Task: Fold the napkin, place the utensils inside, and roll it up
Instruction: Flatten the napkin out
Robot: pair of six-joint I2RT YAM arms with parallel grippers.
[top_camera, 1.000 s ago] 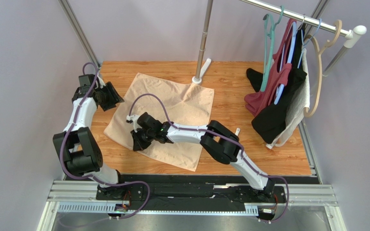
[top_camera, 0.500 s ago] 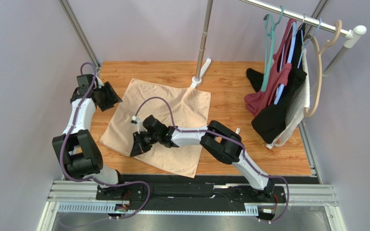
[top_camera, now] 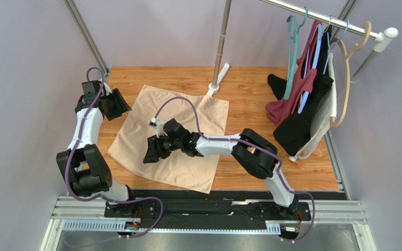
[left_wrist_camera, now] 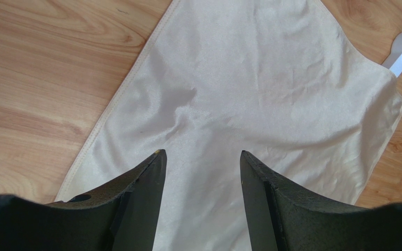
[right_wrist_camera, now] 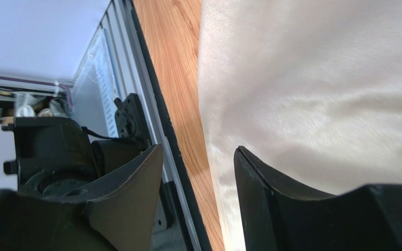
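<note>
Left jaws (left_wrist_camera: 201, 152): I am holding them open and empty, hovering over the left part of the napkin (left_wrist_camera: 250, 78) and gripping nothing.
Right jaws (right_wrist_camera: 198, 148): I am keeping them parted too, with nothing between them, hanging over the napkin's near-left edge and pointing toward the front rail (right_wrist_camera: 135, 78).
Napkin: it is lying spread out in what looks like a single layer, turned at an angle on the wooden surface (top_camera: 250, 83). It is lightly wrinkled, and I am seeing no fold in it.
Right corner: it is sitting just beside the white foot of the pole (top_camera: 220, 77).
Spoon: I am not finding it in any view, so I cannot say where it is.
Done so far: I am judging that only the spreading is finished.
Left to do: I am reckoning all three steps are waiting, the fold, the spoon going inside, and the roll.
</note>
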